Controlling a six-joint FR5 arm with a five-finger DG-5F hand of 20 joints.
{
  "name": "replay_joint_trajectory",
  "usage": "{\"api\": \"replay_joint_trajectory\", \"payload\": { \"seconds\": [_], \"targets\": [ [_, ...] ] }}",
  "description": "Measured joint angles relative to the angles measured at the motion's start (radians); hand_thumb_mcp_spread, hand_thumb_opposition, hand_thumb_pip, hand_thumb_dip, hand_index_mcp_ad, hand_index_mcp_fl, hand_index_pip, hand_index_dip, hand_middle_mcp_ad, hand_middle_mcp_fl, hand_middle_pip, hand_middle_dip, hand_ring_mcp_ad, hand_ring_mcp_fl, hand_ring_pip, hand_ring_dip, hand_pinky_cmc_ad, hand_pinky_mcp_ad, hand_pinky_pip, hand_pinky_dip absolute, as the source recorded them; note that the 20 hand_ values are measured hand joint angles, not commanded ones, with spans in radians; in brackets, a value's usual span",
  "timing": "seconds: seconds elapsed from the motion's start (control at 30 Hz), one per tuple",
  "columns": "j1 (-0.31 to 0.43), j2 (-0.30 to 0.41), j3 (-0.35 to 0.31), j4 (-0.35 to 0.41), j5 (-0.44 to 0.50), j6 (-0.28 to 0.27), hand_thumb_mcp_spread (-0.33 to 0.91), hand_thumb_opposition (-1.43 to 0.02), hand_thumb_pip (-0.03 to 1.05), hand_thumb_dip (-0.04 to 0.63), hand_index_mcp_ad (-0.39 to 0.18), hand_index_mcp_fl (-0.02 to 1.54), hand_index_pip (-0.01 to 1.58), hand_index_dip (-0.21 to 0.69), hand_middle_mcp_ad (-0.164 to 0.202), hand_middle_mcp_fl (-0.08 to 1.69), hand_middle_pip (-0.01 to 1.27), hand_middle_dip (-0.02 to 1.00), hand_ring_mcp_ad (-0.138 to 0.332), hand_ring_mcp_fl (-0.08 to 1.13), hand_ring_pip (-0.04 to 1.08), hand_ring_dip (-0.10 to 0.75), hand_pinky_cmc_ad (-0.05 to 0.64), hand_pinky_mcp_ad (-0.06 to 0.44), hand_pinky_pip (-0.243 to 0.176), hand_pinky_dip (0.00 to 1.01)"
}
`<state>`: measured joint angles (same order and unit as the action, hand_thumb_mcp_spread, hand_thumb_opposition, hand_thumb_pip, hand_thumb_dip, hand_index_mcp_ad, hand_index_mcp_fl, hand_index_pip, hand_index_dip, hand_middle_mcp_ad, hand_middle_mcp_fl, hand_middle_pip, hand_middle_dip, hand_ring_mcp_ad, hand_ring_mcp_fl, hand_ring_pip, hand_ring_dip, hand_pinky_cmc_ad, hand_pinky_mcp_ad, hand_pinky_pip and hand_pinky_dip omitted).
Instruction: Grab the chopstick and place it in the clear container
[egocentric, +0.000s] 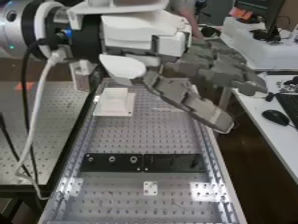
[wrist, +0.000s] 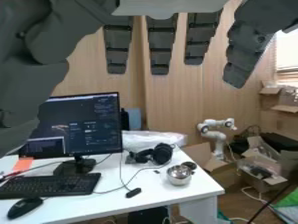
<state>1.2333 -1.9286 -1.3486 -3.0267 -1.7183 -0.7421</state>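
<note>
High view, clock from centre | holed metal bench (egocentric: 148, 136): centre to 6 | hand (egocentric: 216, 65): 1 o'clock, above bench, opened wide, fingers nearly straight, gripping nothing | black strip (egocentric: 120, 169): 6, across bench | white block (egocentric: 114, 102): 10, on bench | chopstick: cannot tell where

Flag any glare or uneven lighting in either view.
High view: bright reflections patch the near part of the perforated bench, while the floor beside it is dark; wrist view: the window is washed out almost to white.
</note>
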Motion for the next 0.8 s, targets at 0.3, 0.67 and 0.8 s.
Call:
{"api": "replay_joint_trajectory", "payload": {
  "seconds": [0.3,0.67,0.8],
  "targets": [
    [0.000,-0.010,0.012,-0.002,-0.012,0.007,0.21,-0.67,0.35,0.087,-0.190,0.22,0.04,0.216,0.059,0.12,0.12,0.24,0.150,0.02,0.10,0.120,0.572,0.393,-0.075,0.16],
    [0.000,-0.013,0.017,0.001,-0.016,0.015,0.23,-0.66,0.36,0.084,-0.190,0.22,0.04,0.209,0.059,0.12,0.12,0.24,0.150,0.02,0.10,0.120,0.572,0.396,-0.075,0.16],
    [0.000,-0.012,0.019,0.000,-0.015,0.011,0.23,-0.66,0.36,0.084,-0.190,0.22,0.04,0.202,0.059,0.12,0.12,0.24,0.150,0.02,0.10,0.120,0.572,0.393,-0.075,0.16]
  ]
}}
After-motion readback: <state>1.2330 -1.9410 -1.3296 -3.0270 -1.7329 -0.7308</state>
